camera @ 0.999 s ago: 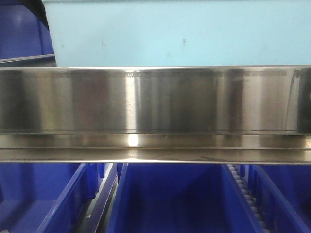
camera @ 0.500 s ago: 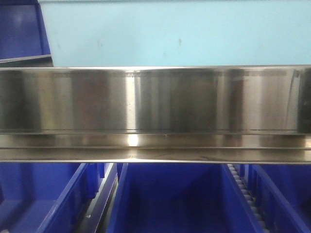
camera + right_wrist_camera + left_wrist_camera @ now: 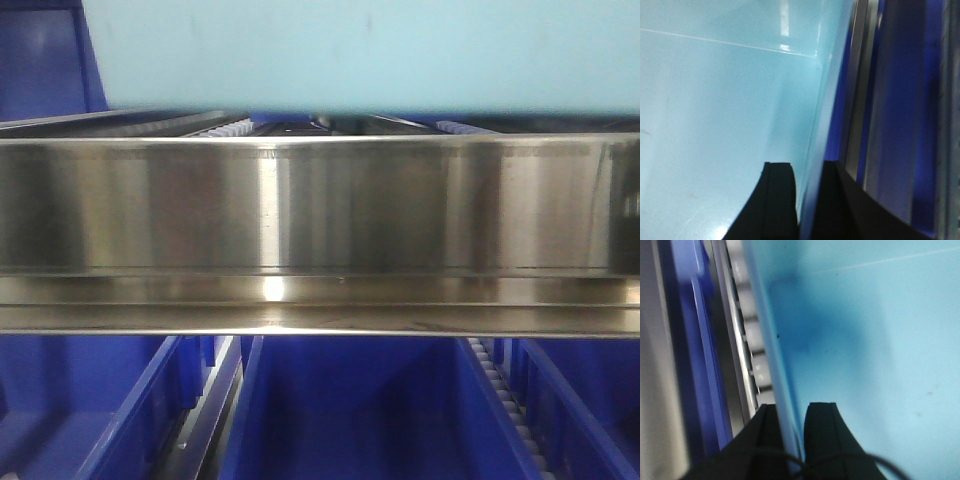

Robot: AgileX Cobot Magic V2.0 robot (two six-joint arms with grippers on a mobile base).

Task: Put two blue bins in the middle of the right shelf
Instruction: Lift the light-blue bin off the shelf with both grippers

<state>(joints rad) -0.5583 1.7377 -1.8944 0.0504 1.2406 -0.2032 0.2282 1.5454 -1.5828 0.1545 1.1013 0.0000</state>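
**Pale bin held at both side walls, above the shelf rail**

Front view: a pale blue bin (image 3: 350,55) fills the top of the picture. Its lower edge hangs clear of the steel shelf rail (image 3: 320,205), and white rollers (image 3: 455,127) show in the narrow gap between them. A dark blue bin (image 3: 40,60) stands just beside it on the left, and three more dark blue bins (image 3: 350,410) sit on the level under the rail. Neither arm shows here.

Left wrist view: the left gripper (image 3: 792,410) straddles the bin's left wall. One black finger is outside and the other inside, with the jaws drawn in narrowly on the rim between them. The pale floor of the bin spreads to the right (a shadow lies across it). A roller track (image 3: 751,340) runs alongside the wall, then a dark blue neighbour (image 3: 695,340).

Right wrist view: the right gripper (image 3: 806,167) takes the opposite wall the same way, one finger inside, one outside, closed tight on the plastic. Just beyond the wall run a steel strip (image 3: 858,90) and another dark blue bin wall (image 3: 900,100).
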